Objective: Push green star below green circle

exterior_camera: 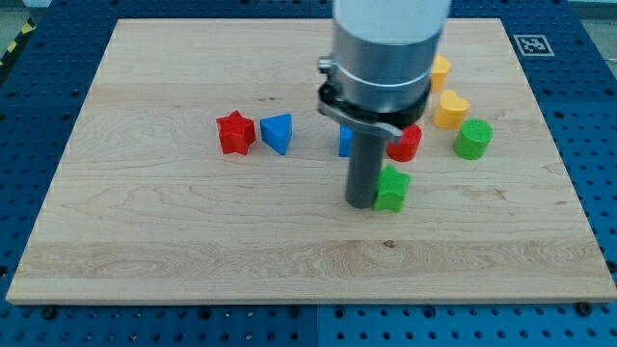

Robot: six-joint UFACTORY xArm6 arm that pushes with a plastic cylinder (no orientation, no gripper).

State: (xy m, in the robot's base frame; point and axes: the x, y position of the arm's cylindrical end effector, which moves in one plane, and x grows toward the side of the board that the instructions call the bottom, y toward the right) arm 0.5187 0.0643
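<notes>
Rod and tip first: no claw is to be seen on this arm, so nothing is open, shut or held; it ends in a dark rod coming down from a wide grey cylinder (389,43). My tip (362,204) sits on the counter (174,241) right of its middle, pressed against the view's left side of the green star (392,188), touching it or nearly so.

Just above the green star toward the counter's far edge lies a red block (407,143), its shape partly covered by the arm. A blue block (344,141) peeks out on the rod's left side, mostly hidden too.

Farther toward the right edge stands the green circle (473,138), a short round block; the green star lies to its lower left, apart from it. Beside the green circle, up toward the far right corner, is a yellow heart-like block (450,109), and above that another yellow block (440,70), half behind the arm.

Left of centre, a red star (234,132) and a blue triangular block (277,133) sit just beside each other.

No container is on the counter; every block lies loose on the wood.
</notes>
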